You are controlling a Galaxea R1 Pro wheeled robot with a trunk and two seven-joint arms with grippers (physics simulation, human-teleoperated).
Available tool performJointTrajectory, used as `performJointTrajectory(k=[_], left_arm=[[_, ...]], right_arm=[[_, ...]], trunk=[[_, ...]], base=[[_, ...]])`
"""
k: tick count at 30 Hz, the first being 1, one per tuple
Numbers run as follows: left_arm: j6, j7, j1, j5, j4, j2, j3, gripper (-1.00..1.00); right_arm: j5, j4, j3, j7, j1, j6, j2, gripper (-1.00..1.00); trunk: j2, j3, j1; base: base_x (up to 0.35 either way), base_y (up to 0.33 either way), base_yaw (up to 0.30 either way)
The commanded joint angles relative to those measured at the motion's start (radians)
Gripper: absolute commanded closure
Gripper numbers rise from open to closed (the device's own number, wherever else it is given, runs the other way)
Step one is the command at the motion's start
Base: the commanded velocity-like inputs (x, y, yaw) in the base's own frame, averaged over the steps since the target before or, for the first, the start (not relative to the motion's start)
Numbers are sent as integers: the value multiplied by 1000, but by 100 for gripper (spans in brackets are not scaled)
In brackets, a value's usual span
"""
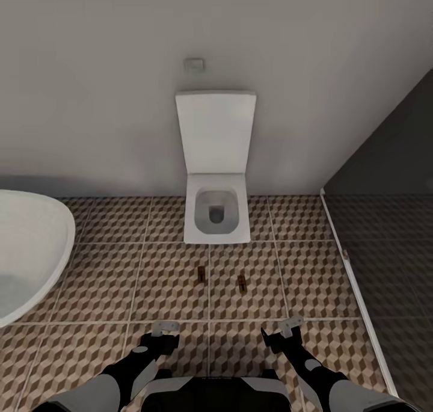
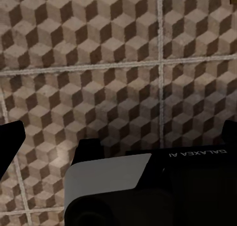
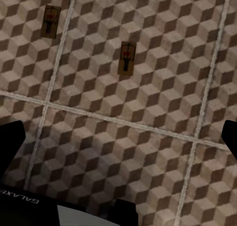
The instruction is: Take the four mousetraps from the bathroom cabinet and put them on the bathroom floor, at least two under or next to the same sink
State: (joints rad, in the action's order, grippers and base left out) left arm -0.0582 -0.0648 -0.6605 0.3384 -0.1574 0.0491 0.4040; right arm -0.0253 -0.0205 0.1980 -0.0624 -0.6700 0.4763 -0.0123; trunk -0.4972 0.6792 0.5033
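The head view looks down on the bathroom floor (image 1: pixel 108 292), tiled in a brown, beige and white cube pattern with pale grout lines. 2 mousetraps lie flat on it in front of the white square toilet (image 1: pixel 216 210): the left mousetrap (image 1: pixel 201 273) sits just beside a grout line, and the right mousetrap (image 1: pixel 242 282) lies near it on the next tile, the 2 apart from each other and apart from the toilet's base. The toilet's lid (image 1: pixel 215 132) stands upright against the grey wall (image 1: pixel 90 69), with a small flush plate (image 1: pixel 193 64) above it. The curved rim of a white bathtub (image 1: pixel 30 249) shows at the left, and a dark glass shower wall (image 1: pixel 391 159) closes the right side over a darker floor. Both arms reach forward low in the picture. The left tool (image 1: pixel 163 328) and the right tool (image 1: pixel 290 325) hover above the tiles with their fingers spread apart and nothing between them. In the right wrist view the same 2 traps appear on the tiles, one (image 3: pixel 128 58) nearer the camera and one (image 3: pixel 51 21) further off, each a tan board with dark wire and a red mark. The left wrist view looks onto bare patterned tile, with part of the robot's dark base (image 2: pixel 187 186) below the camera.
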Motion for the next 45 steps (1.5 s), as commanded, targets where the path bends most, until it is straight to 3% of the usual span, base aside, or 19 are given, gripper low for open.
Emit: performJointTrajectory(k=[1,14,27,38,42,45], left_arm=[[-4,-4,-1,8,1,0,9,-100],[-4,-5,-1,8,1,0,11,-100],[-4,-4,4,7,32,26,15,-100],[-11,-6,62,3,60,16,15,-100],[-69,-6,85,2,98,-2,15,-100],[-216,-6,102,3,176,-19,15,-100]], right_arm=[[-2,1,0,-2,0,3,0,-100],[-2,1,0,-2,5,4,-1,-100],[-2,2,0,-2,7,16,-1,-100],[-2,2,0,-2,24,33,-16,-100],[-2,2,0,-2,39,50,-20,-100],[-2,2,0,-1,58,68,-21,-100]], trunk=[[6,-4,-3],[97,-60,-53],[97,-76,-53],[97,-90,-53],[97,-95,-53],[97,-98,-53]], base=[[0,0,0],[0,0,0],[0,0,0],[0,0,0],[0,0,0],[0,0,0]])
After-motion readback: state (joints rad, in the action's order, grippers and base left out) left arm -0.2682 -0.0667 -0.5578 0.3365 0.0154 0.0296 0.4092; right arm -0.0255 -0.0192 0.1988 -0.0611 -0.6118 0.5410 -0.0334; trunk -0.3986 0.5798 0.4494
